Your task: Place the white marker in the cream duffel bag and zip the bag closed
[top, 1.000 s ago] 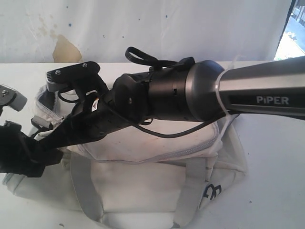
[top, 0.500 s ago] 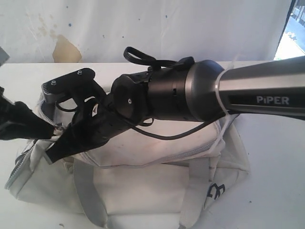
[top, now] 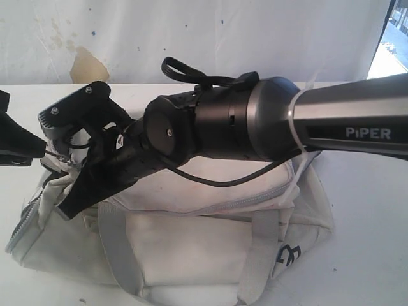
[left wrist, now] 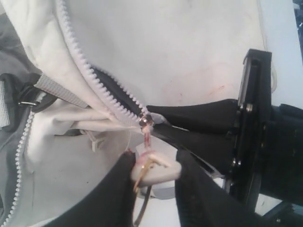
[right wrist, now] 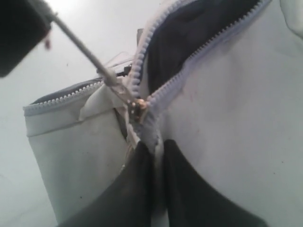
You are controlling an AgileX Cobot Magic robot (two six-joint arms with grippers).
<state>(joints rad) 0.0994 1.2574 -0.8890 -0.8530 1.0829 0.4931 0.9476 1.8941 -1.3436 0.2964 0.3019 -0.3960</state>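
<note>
Cream duffel bag: flat on the white counter, logo end toward the right of the exterior view, grey webbing straps down the near side. Main zip part open at the opposite end; slider sitting where the teeth split. Through the gap, only black lining visible; contents otherwise not discernible. White marker: not seen in any view, so cannot tell whether inside. Faint reddish marks on the top panel.

Left end effector: narrow, clamped on the white pull tab; tab tied to the slider by a short pinkish cord, pulled straight.

Right end effector: closed down on the bag's seam just behind the slider, fingers either side of the zipped stretch.

Right arm: stretched across above the bag from the right, hiding much of the top.

Second zip on the end panel, dark slit along it.
</note>
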